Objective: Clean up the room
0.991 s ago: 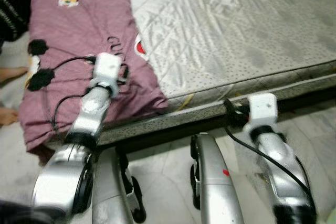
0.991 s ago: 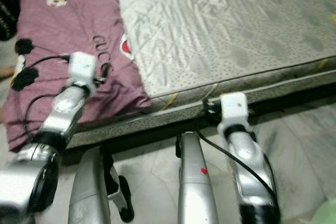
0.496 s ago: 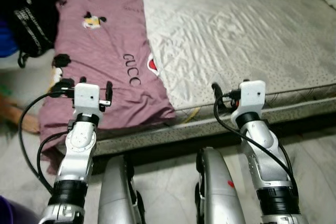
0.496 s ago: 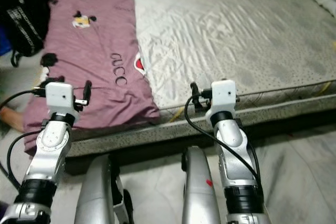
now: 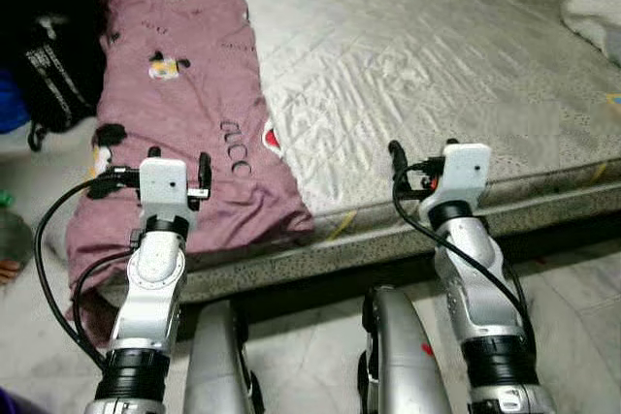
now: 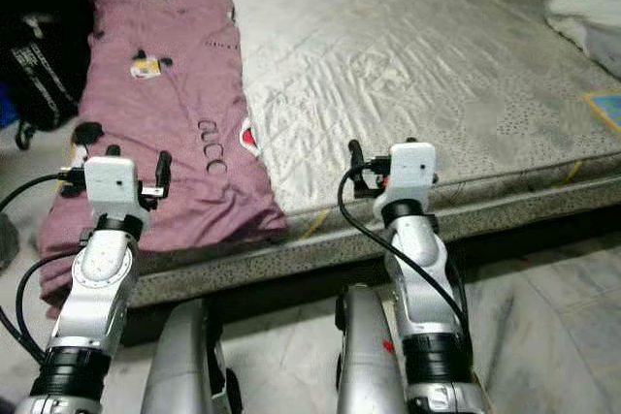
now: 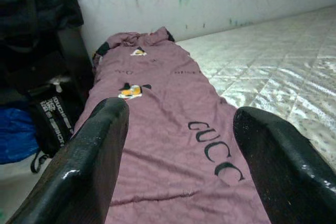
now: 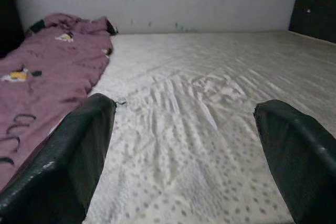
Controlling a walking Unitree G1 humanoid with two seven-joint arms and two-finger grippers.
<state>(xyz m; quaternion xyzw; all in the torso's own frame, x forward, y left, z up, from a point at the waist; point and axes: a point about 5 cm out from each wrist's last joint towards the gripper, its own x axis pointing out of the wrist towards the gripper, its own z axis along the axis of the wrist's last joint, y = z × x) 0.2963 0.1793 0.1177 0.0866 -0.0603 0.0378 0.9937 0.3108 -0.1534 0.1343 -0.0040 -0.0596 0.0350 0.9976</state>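
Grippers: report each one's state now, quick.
Left gripper: open, empty, above the purple blanket.
Right gripper: open, empty, above the mattress.

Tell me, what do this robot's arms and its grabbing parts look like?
Both arms are shiny silver tubes with black bands at the joints. The left arm and right arm each carry a white boxy wrist block trailing looped black cables. The left end effector and right end effector each have two thick, glossy black fingers.

Blanket point(image 5: 184, 113) along left side of mattress point(image 5: 437, 75), hanging over its front edge. Bag point(image 5: 58, 70) on floor left of bed. Bundle of cloth point(image 5: 594, 16) at mattress's far right.
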